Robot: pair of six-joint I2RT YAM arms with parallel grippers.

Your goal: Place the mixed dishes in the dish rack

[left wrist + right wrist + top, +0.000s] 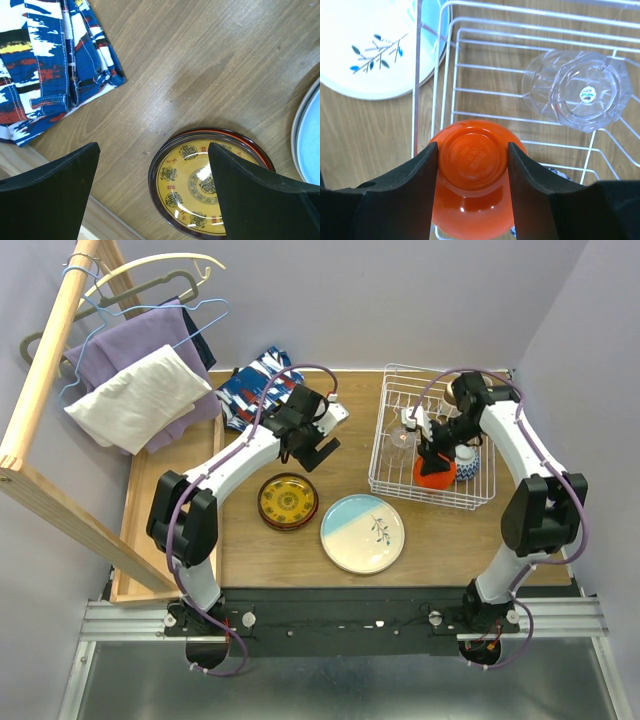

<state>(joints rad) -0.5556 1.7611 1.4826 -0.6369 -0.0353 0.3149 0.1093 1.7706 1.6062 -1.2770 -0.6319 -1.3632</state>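
Observation:
The white wire dish rack (378, 455) stands at the back right. In it are a clear glass (403, 437) standing upside down, a blue-patterned bowl (467, 465) and an upturned orange-red bowl (433, 478). My right gripper (471, 146) is shut on the orange-red bowl (472, 200), its fingers pressing both sides of the foot ring, inside the rack (451, 75) near its corner. My left gripper (152, 165) is open and empty above the table behind the dark red-yellow plate (187, 187). The pale blue-cream plate (362, 533) lies on the table. The steel cup and the red-patterned bowl are out of view.
The blue-red-white cloth (250, 387) lies at the back, left of my left gripper (315, 452). A wooden rail with hangers and hung clothes (140, 380) runs along the left side. The glass (577, 90) stands in the rack beyond the bowl.

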